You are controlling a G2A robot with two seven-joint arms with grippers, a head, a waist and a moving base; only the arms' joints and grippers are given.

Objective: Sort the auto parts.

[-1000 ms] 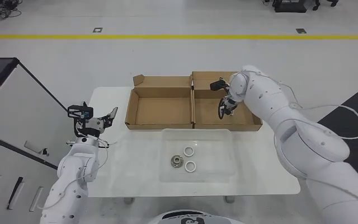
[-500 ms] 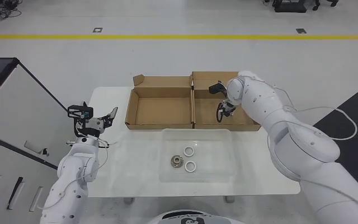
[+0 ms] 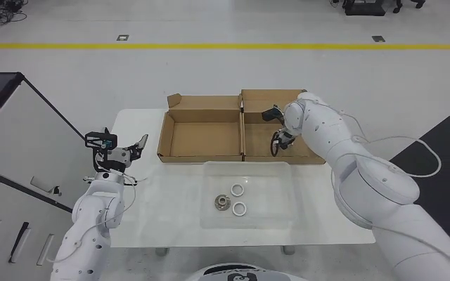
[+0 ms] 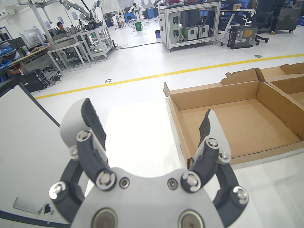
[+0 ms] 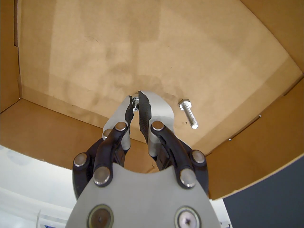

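The left hand [image 4: 149,119] hangs open over the counter's [image 3: 155,204] left edge. Along the far edge two open cardboard boxes sit touching side by side: the left box [image 3: 204,139] and the right box [image 3: 256,140]. Toward the near edge, a clear tray [image 3: 211,211] holds a metal part [image 3: 223,203] and two white rings [image 3: 238,190]. The right hand [image 5: 135,98] is down inside the right box, closed on a bolt [image 5: 135,107]. A second bolt [image 5: 188,113] lies on the box floor just beside it.

The box [image 5: 166,36] is matt cardboard, the bolt [image 5: 188,113] shiny threaded metal, the tray [image 3: 275,205] clear glossy plastic.
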